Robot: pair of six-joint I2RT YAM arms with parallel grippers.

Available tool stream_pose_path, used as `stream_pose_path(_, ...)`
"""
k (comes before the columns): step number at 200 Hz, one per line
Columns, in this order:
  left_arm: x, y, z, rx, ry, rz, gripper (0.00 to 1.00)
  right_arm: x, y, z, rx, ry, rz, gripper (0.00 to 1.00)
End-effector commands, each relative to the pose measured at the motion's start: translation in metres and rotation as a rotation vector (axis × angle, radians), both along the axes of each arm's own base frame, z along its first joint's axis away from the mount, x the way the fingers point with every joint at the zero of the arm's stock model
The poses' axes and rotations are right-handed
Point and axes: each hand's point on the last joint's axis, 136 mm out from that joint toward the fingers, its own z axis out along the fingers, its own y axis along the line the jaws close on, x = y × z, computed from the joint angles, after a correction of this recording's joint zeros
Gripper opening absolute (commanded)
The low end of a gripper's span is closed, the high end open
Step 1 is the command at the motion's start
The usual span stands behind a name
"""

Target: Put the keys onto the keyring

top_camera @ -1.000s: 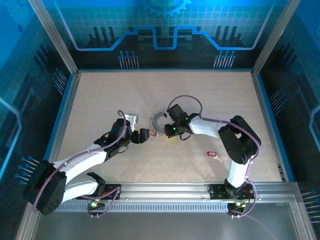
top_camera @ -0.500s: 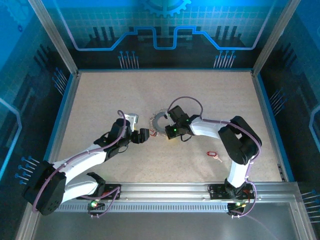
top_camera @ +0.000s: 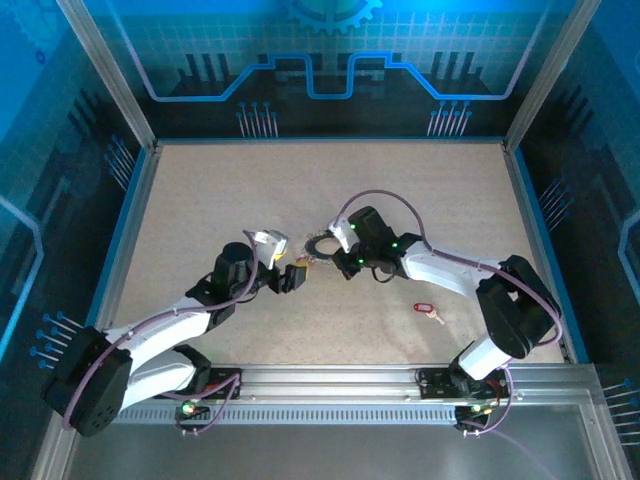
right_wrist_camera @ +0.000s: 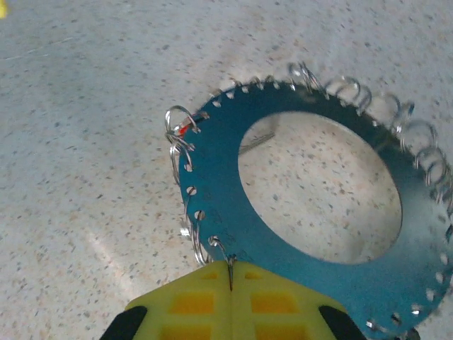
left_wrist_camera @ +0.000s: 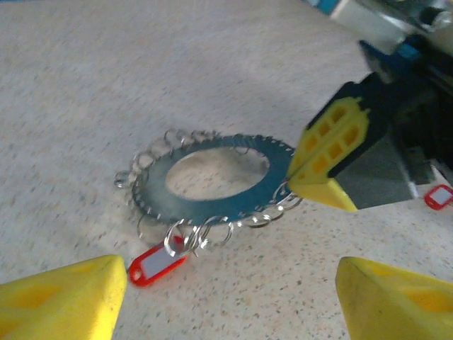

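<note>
Standing by the table (top_camera: 200,200), I see the keyring (left_wrist_camera: 212,210) held up at a tilt above its middle, a dark band fringed with small silvery loops (left_wrist_camera: 212,234). The right gripper (right_wrist_camera: 231,273) has its yellow fingers pressed together on the ring's rim, with only a sliver of the band between them. The left gripper (left_wrist_camera: 230,273) hovers just short of the ring, jaws spread wide and nothing in them. Between those jaws and the ring hangs a red key (left_wrist_camera: 157,263), its end touching the loops. Whether it is actually threaded through one I cannot tell. Another red key (top_camera: 425,308) lies loose on the table, well apart from the ring, toward the near right corner.

My worry is the hold on the rim. It looks shallow, so I'd guess a sideways push from the left arm could swivel the ring or pop it free. The loops are crowded and the left fingers are far broader than any of them, so closing could snag the wrong one. The key by the fringe is tiny and flat, and a pinch slightly off would probably set it swinging rather than grip it. The loose key is awkward too: the nearer arm is the one holding the ring.
</note>
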Motion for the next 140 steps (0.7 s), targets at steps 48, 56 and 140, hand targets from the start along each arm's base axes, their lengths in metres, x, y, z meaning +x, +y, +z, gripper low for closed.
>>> stream_pose_path(48, -0.002, -0.021, 0.049, -0.039, -0.266, -0.14, 0.76, -0.024, 0.007, 0.047, -0.028, -0.306, 0.375, 0.0)
stream_pose_path(56, -0.004, -0.021, 0.052, -0.046, -0.274, -0.149, 0.76, -0.027, 0.007, 0.056, -0.024, -0.362, 0.41, 0.0)
stream_pose_path(140, -0.036, -0.031, 0.089, -0.046, -0.496, -0.327, 0.51, -0.082, 0.004, 0.112, 0.072, -0.672, 0.728, 0.0)
